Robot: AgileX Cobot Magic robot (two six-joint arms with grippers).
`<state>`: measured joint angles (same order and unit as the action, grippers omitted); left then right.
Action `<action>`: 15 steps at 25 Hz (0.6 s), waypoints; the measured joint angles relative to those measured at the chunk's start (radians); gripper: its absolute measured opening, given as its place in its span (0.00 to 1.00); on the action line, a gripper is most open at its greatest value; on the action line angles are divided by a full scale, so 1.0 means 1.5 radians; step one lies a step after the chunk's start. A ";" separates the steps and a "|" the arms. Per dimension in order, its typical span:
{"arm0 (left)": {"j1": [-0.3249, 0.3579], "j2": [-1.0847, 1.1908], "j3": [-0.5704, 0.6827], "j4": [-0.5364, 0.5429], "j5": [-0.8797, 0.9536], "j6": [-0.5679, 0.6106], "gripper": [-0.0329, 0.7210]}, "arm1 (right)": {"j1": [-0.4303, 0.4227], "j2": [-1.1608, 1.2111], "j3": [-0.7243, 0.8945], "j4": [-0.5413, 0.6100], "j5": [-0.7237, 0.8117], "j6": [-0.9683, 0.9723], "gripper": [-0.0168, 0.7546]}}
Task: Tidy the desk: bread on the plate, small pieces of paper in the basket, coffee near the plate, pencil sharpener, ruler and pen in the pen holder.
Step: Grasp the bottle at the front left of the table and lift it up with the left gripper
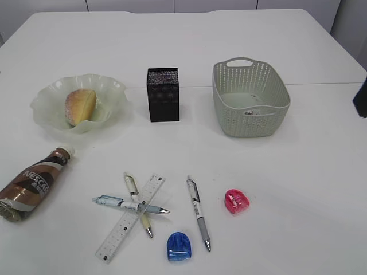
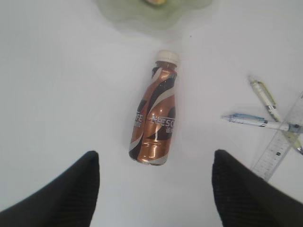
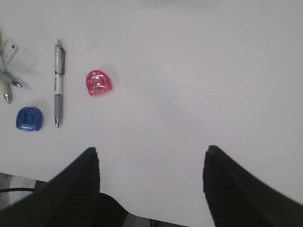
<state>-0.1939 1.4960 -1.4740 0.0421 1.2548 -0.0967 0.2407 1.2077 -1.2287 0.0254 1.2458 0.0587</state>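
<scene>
The bread (image 1: 80, 106) lies in the wavy green plate (image 1: 49, 109) at the far left. The coffee (image 1: 31, 183) lies on its side below it. In the left wrist view my left gripper (image 2: 155, 165) hangs open over the desk, with the coffee bottle (image 2: 155, 118) just ahead of its tips. Three pens (image 1: 198, 213) and the ruler (image 1: 131, 217) lie at the front, with a blue pencil sharpener (image 1: 179, 245) and a pink one (image 1: 237, 201). The black pen holder (image 1: 163, 94) and the basket (image 1: 250, 97) stand behind. My right gripper (image 3: 151, 149) is open over bare desk, right of the pink sharpener (image 3: 99, 83).
No scrap of paper (image 1: 252, 112) shows inside the basket. A dark part of the right arm (image 1: 361, 97) shows at the right edge. Two pens cross over the ruler. The desk's front edge (image 3: 142, 216) runs under the right gripper.
</scene>
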 joint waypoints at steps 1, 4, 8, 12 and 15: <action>0.000 0.030 0.000 0.001 -0.001 0.003 0.77 | 0.000 -0.022 0.006 0.001 0.002 0.000 0.68; 0.000 0.111 0.000 0.004 -0.009 0.007 0.77 | 0.000 -0.091 0.014 0.004 0.002 0.000 0.68; 0.000 0.206 0.000 0.010 -0.014 0.010 0.77 | 0.000 -0.157 0.014 0.005 0.004 0.000 0.68; 0.000 0.281 0.000 0.032 -0.020 0.010 0.77 | 0.000 -0.194 0.014 0.005 0.007 0.004 0.68; 0.000 0.322 0.000 0.036 -0.024 0.010 0.77 | 0.000 -0.208 0.014 0.005 0.008 0.007 0.68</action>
<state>-0.1939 1.9784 -1.4740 0.0959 1.2185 -0.0814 0.2407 0.8959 -1.2070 0.0322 1.2578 0.0696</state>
